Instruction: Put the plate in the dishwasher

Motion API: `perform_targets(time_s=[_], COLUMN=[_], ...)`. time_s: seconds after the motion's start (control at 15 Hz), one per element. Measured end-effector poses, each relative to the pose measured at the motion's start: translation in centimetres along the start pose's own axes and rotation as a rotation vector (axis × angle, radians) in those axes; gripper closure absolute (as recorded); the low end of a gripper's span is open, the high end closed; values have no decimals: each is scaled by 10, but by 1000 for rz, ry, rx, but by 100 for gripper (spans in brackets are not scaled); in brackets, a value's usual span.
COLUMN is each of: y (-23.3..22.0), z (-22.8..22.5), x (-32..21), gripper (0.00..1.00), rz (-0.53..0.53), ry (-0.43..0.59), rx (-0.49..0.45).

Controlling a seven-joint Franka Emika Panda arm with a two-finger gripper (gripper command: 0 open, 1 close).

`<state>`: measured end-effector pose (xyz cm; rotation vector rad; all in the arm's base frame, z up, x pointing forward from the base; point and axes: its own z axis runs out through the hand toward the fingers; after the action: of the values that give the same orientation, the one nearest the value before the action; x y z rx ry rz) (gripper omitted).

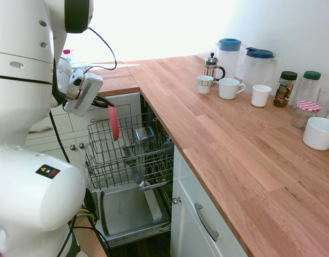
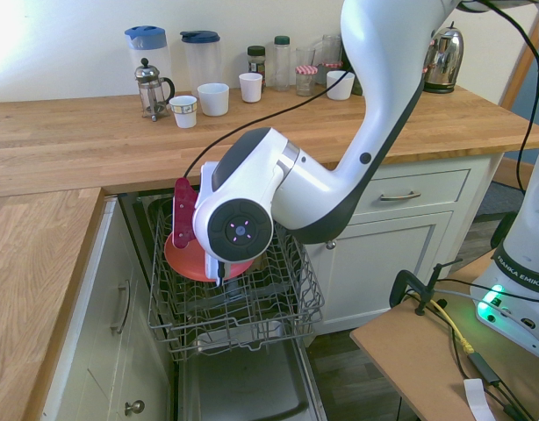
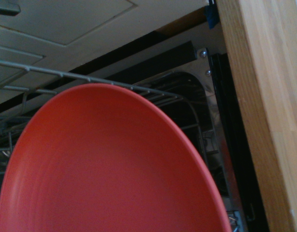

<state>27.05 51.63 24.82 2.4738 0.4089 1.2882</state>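
Note:
The coral-red plate [image 1: 113, 123] hangs on edge, upright, over the pulled-out grey wire rack [image 1: 127, 158] of the dishwasher [image 1: 129, 209]. My gripper [image 1: 106, 105] is shut on the plate's upper rim, coming in from the left. In the second exterior view the plate [image 2: 183, 256] shows partly behind my wrist, its lower edge down among the wires of the rack [image 2: 252, 311]; I cannot tell whether it touches them. The plate's face [image 3: 105, 164] fills most of the wrist view, with rack wires behind it.
A small grey cutlery basket [image 1: 144, 134] stands in the rack right of the plate. The wooden counter [image 1: 229, 139] borders the dishwasher on the right and carries mugs [image 1: 230, 88], jugs [image 1: 258, 64], a French press [image 1: 211, 66], jars and a white bowl [image 1: 319, 133]. The open door lies low in front.

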Motion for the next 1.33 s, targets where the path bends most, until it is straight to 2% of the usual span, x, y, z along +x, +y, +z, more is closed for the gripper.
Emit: perform_targets(time_s=[0.93,1.13,1.33], y=[-56,-66,-72], z=[16,16,26], x=[-22,-35,-45], gripper=[100,100,100], rz=[92,93,78], ry=[-5,-4,0], rx=[-38,-30,19])
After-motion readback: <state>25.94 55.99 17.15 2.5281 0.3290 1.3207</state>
